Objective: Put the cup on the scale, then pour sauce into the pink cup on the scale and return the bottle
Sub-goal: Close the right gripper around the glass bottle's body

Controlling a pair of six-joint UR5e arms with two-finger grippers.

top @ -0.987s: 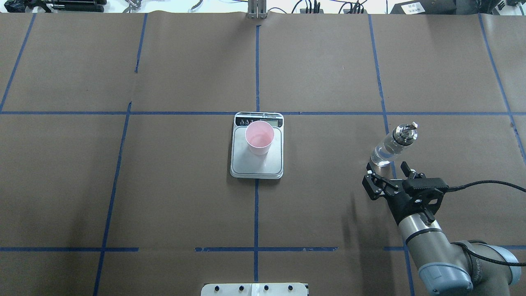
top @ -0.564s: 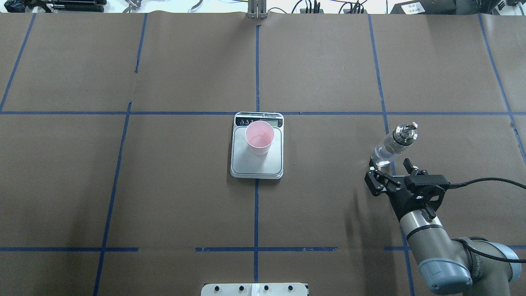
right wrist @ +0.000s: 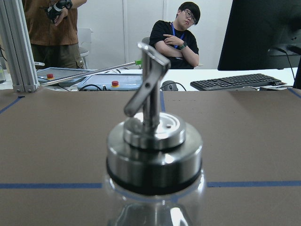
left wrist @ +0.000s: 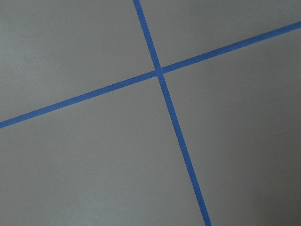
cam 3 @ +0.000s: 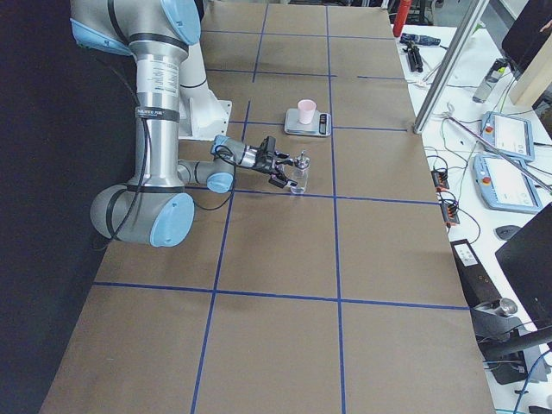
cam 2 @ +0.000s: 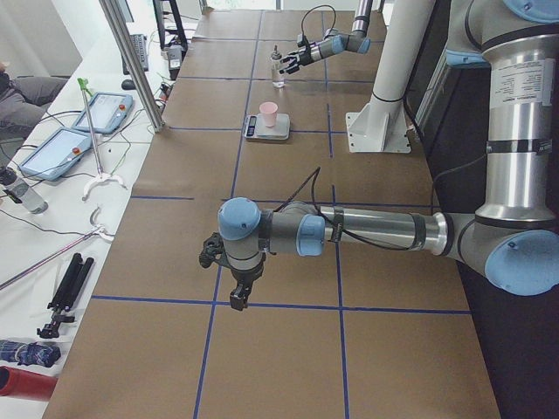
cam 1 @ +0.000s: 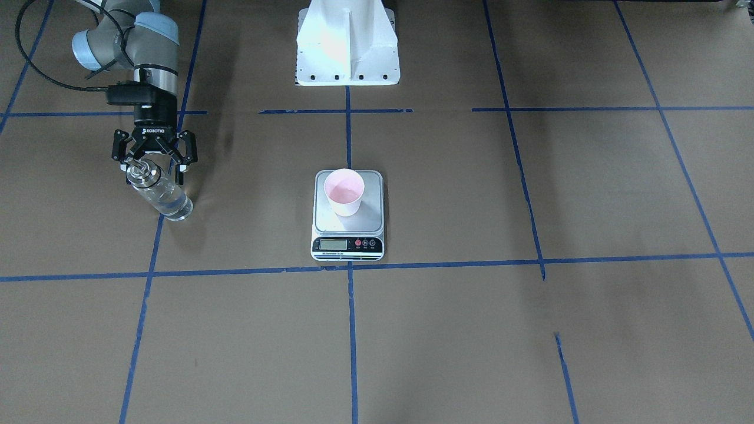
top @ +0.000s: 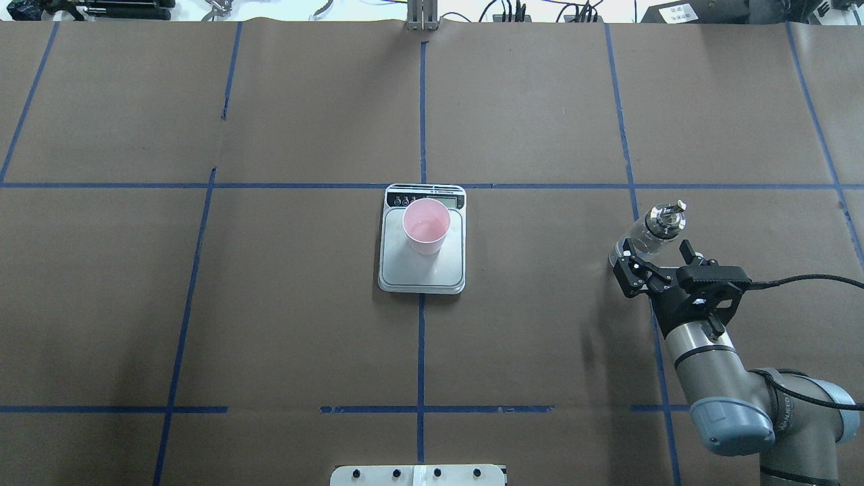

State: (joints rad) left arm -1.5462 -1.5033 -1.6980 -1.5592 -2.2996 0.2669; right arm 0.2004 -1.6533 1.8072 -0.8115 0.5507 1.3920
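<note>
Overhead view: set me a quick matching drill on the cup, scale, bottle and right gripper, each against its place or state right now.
Things:
1. cup
2. scale
3. bottle
4. right gripper

Place or state:
A. open, jaws on either side of the bottle
B. upright, well off to the robot's right of the scale
C. standing on the scale
D. centred in front of the robot, display on the side away from it

Pairs: 1-C, 2-D, 3-B, 4-A
</note>
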